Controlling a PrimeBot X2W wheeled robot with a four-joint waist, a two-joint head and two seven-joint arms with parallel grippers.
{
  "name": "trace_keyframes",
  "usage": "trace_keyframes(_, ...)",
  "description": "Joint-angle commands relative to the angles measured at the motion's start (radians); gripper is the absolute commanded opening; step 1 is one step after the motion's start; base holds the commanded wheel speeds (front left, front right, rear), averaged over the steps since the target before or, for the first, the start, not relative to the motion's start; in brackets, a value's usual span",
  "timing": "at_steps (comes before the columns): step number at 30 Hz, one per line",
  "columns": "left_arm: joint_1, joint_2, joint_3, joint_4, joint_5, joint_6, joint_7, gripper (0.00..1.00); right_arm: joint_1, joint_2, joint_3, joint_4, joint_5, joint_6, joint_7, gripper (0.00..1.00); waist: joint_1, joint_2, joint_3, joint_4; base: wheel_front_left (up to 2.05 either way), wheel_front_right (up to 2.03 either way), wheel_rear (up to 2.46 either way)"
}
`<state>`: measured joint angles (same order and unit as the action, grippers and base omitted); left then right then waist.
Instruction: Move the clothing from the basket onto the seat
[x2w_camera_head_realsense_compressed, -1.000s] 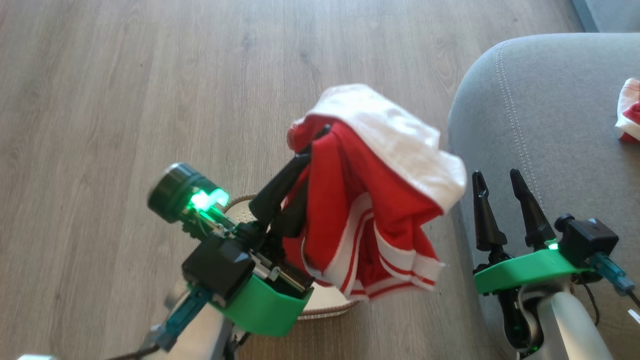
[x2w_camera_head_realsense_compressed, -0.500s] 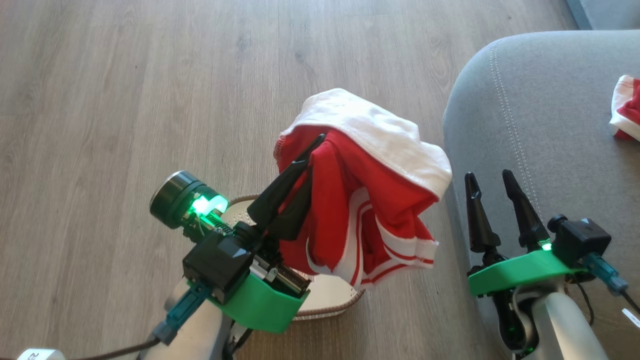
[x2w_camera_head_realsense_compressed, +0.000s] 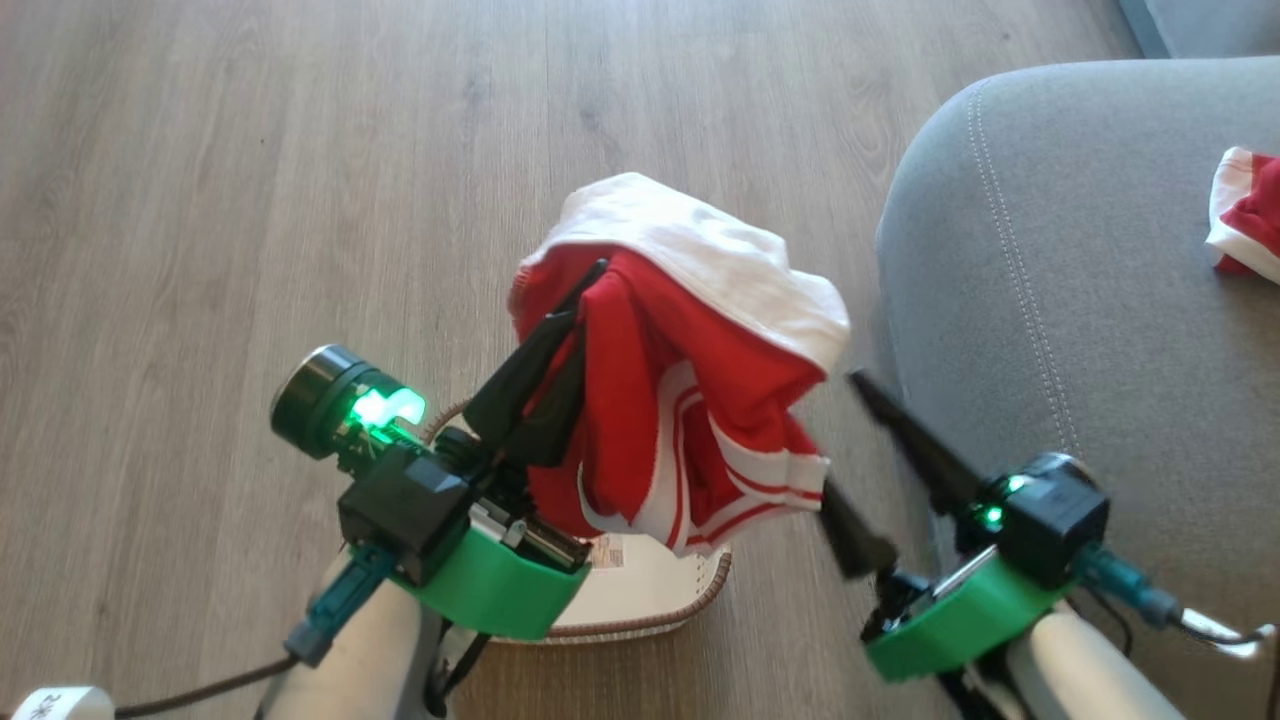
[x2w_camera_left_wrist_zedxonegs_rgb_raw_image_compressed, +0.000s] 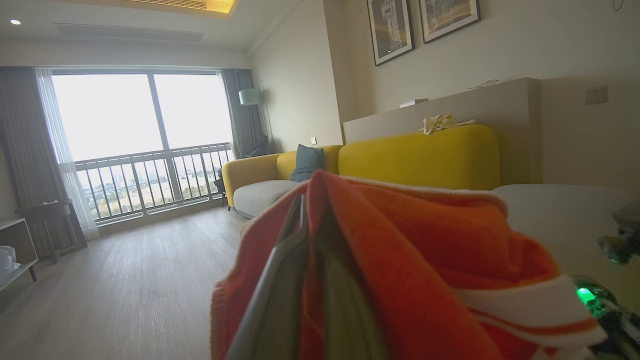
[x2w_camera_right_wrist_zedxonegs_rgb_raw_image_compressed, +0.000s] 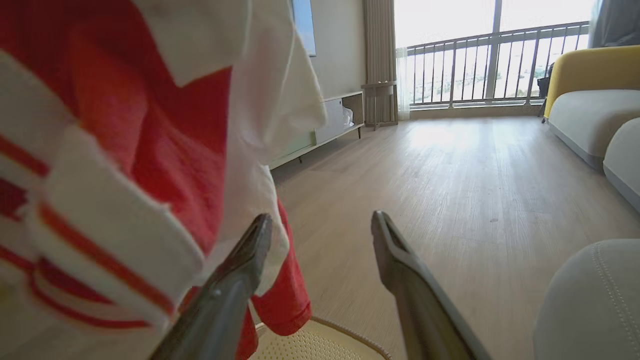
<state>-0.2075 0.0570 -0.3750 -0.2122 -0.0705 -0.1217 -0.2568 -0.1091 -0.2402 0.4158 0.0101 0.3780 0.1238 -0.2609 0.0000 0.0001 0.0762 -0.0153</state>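
My left gripper is shut on a red garment with white bands, the clothing, which hangs in the air above the basket. In the left wrist view the clothing drapes over my fingers. My right gripper is open and empty, tilted left beside the garment's striped hem. The right wrist view has its open gripper with the left finger against the clothing, and the basket below. The grey seat lies to the right, with a second red-and-white garment on it.
Wooden floor surrounds the basket. A yellow sofa with grey cushions stands along the wall, a low white cabinet along the opposite wall, and a balcony window with a railing at the far end.
My right gripper has swung left and tilted toward the hanging garment's hem. The left gripper holds the garment as before; the view has shifted slightly.
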Motion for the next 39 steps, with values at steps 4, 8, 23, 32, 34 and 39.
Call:
trace_keyframes(4,-0.036,-0.007,0.055,-0.022,0.005,-0.004,-0.005,0.0,-0.026,-0.098,0.146,-0.107,0.039,0.007,-0.001,1.0,0.0,-0.0001,0.006,-0.001,0.0,0.0,0.0)
trace_keyframes(8,-0.037,-0.007,0.06,-0.019,0.01,-0.005,-0.005,0.0,-0.037,-0.163,0.231,-0.167,0.047,0.007,-0.001,1.0,0.0,-0.0001,0.011,-0.004,0.0,0.0,0.0)
trace_keyframes(23,-0.06,-0.007,-0.027,-0.04,0.02,-0.008,-0.005,0.0,-0.096,-0.124,0.265,-0.142,-0.012,0.007,-0.001,1.0,0.0,-0.0001,0.02,0.013,0.0,0.0,0.0)
trace_keyframes(32,-0.062,-0.007,-0.077,-0.063,-0.016,-0.009,-0.005,0.0,-0.097,-0.126,0.246,-0.051,-0.102,0.007,-0.001,1.0,0.0,-0.0001,0.002,0.043,0.0,0.0,0.0)
trace_keyframes(34,-0.064,-0.007,-0.072,-0.064,-0.015,-0.009,-0.005,0.0,-0.09,-0.136,0.238,-0.04,-0.116,0.007,-0.001,1.0,0.0,-0.0001,0.001,0.045,0.0,0.0,0.0)
trace_keyframes(39,-0.067,-0.007,-0.055,-0.077,-0.022,-0.009,-0.005,0.0,-0.078,-0.149,0.221,-0.034,-0.165,0.007,-0.001,1.0,0.0,-0.0001,0.0,0.044,0.0,0.0,0.0)
